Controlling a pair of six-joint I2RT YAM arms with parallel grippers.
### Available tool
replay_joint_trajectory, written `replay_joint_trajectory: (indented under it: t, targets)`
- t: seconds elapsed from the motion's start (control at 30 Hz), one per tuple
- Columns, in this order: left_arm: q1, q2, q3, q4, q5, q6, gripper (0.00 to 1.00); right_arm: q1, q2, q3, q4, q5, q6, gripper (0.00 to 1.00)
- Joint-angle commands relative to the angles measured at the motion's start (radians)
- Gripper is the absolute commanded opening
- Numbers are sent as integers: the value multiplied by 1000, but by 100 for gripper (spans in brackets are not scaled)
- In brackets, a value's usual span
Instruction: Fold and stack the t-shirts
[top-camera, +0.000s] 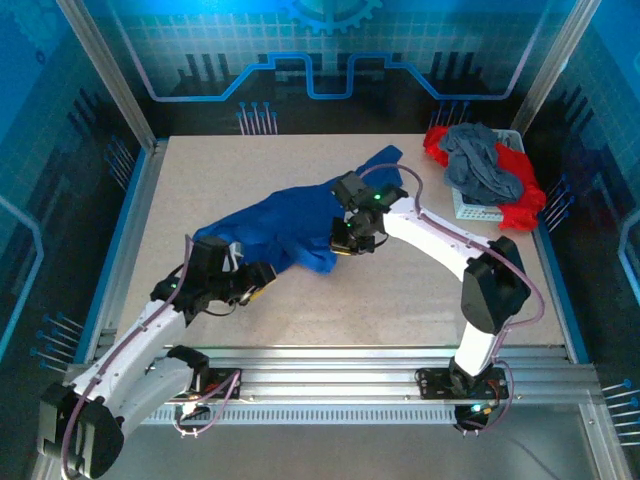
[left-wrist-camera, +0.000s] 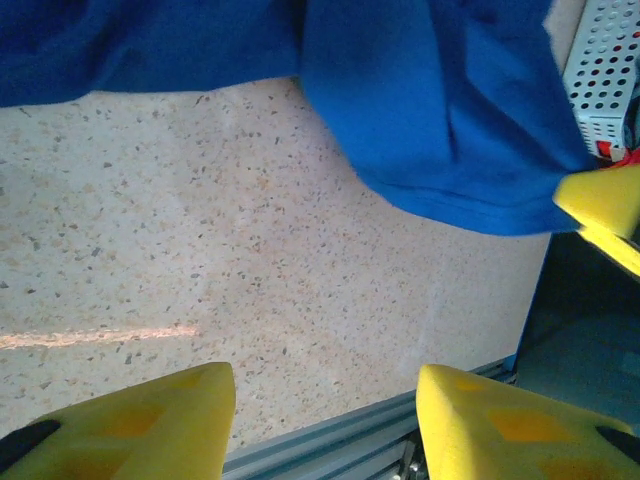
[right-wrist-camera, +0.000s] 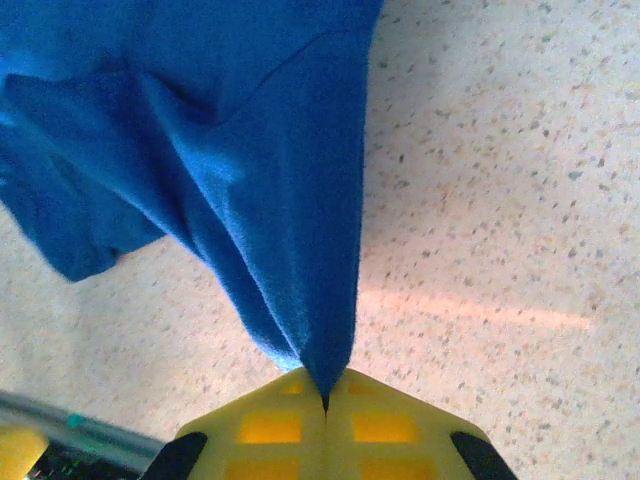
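**Blue t-shirt bunched mid-counter, pinched by your right gripper**

Blue t-shirt (top-camera: 290, 225) is what you are working on. It lies crumpled in the middle of the counter (top-camera: 400, 300), not spread flat. It runs as a long, uneven band from the near left toward the far right, and a narrow tail of cloth points at the back. The fabric is a saturated royal blue, soft and deeply creased, with folds piled over each other. From the left wrist camera you can see a stitched hem along its lower edge (left-wrist-camera: 450, 215).

Your right gripper (top-camera: 350, 243) sits at the shirt's near right edge. Its wrist view shows the yellow fingers closed together (right-wrist-camera: 325, 395), with a ridge of blue cloth (right-wrist-camera: 250, 180) clamped between them. The cloth rises from the pinch in a taut fold and spreads out over the speckled counter.

Your left gripper (top-camera: 255, 280) is just beside the shirt's near left end. Its wrist view shows the jaws (left-wrist-camera: 322, 400) standing apart with only bare counter between them, so it holds nothing. The shirt hangs across the top of that view, apart from the fingers.

At the far right, a white perforated basket (top-camera: 465, 208) holds a slate-grey t-shirt (top-camera: 480, 165) heaped on top of red t-shirts (top-camera: 520, 195). The red ones spill over the basket's rim. All of these are well apart from the blue one.
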Motion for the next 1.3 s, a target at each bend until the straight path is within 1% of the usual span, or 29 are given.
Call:
replay_joint_trajectory:
  t: [0.0, 0.2, 0.33, 0.43, 0.53, 0.63, 0.73, 0.83, 0.97, 1.03, 1.17, 1.27]
  targets:
    - [-7, 15, -16, -10, 16, 10, 52, 27, -10, 11, -95, -77, -8, 0]
    - [-7, 13, -18, -24, 13, 21, 50, 99, -49, 77, -151, -120, 2, 0]
    - [-7, 3, -24, -30, 7, 20, 50, 107, -76, 79, -168, -135, 5, 0]
    - [-8, 9, -25, -22, 5, 15, 49, 67, -79, 28, -154, -143, 2, 0]
    - [-8, 35, -25, 2, 14, 10, 49, -12, -76, -27, -96, -113, -16, 0]
    - [-15, 86, -24, 46, 35, -1, 49, -97, 7, -14, -36, -133, -46, 0]
    - [-57, 156, 2, 75, 41, 8, 48, -135, 124, 38, -37, -142, -80, 0]
    - [-132, 262, 41, 88, 30, 15, 48, -154, 187, 36, -21, -117, -89, 0]
    - [-258, 397, 103, 126, -33, -5, 49, -185, 252, 34, -4, -56, -92, 0]
    - [-302, 449, 131, 158, -60, -24, 49, -203, 272, 47, 16, -29, -85, 0]
    - [-349, 528, 188, 181, -113, -45, 48, -216, 299, 136, 7, -21, -73, 0]
    - [-357, 533, 209, 162, -158, -54, 47, -188, 256, 148, -14, -19, -75, 0]
